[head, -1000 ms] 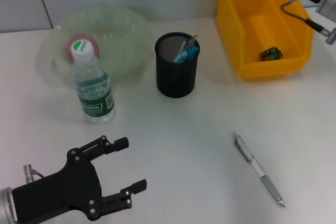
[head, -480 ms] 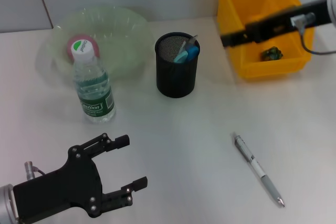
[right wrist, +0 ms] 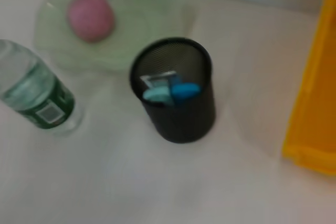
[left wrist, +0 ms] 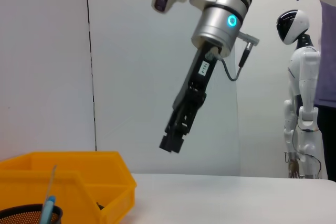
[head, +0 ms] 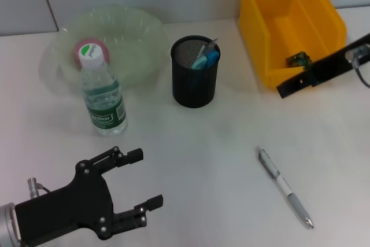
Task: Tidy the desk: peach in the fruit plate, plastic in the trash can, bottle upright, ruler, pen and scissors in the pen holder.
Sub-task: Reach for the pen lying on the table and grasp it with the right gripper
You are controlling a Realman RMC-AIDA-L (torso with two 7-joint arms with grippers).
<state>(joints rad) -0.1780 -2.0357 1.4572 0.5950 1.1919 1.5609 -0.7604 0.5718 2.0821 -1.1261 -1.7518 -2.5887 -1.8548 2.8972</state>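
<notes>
Near the tabletop's front right edge, the pen [head: 285, 187] is lying untouched, well apart from the mesh holder [head: 195, 72], which is standing mid-table with scissors [head: 204, 56] in it. Toward the back left corner, the peach [right wrist: 90, 16] is sitting in the plate [head: 139, 33], with the bottle [head: 102, 94] standing upright just in front. At the back right corner, the yellow bin [head: 289, 24] is holding the plastic [head: 299, 58]. Over the front left corner, the left gripper [head: 139, 180] is hovering, fingers apart, holding nothing. By the bin's front wall, the right gripper [head: 287, 89] is hanging; whether its fingers are parted I cannot tell.
</notes>
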